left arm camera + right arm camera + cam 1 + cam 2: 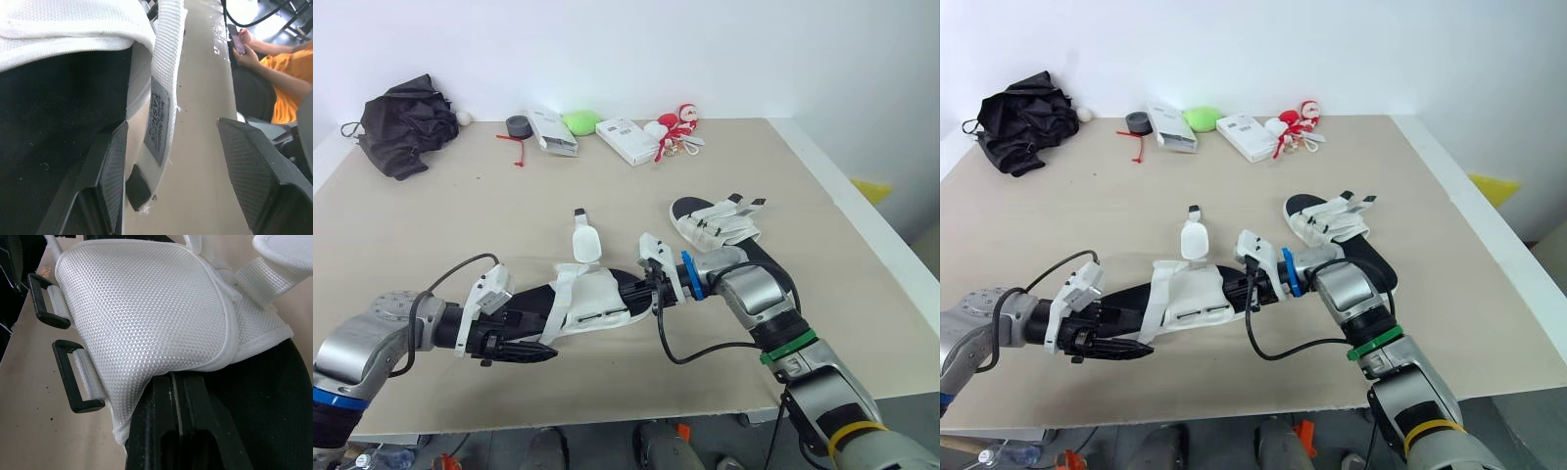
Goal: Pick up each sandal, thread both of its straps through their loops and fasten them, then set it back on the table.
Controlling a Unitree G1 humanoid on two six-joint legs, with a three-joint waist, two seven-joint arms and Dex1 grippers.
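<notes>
A: Where was the sandal (592,299)?

B: Lower centre of the frame, resting on the table (460,215). The right tool (658,294) was pinched narrow on the mesh upper's edge at the sandal's right end. The left tool (543,351) was spread wide at the other end, gripping nothing, with a loose strap hanging between its fingers.

A: How would it handle?

B: Light, I judged. The sole looked fairly stiff, while the mesh upper and webbing were floppy. It was best held by the sole rim — and the upright strap (584,240) by its tip, to feed the black loops (73,382). The second sandal (720,223) lay right of centre.
</notes>
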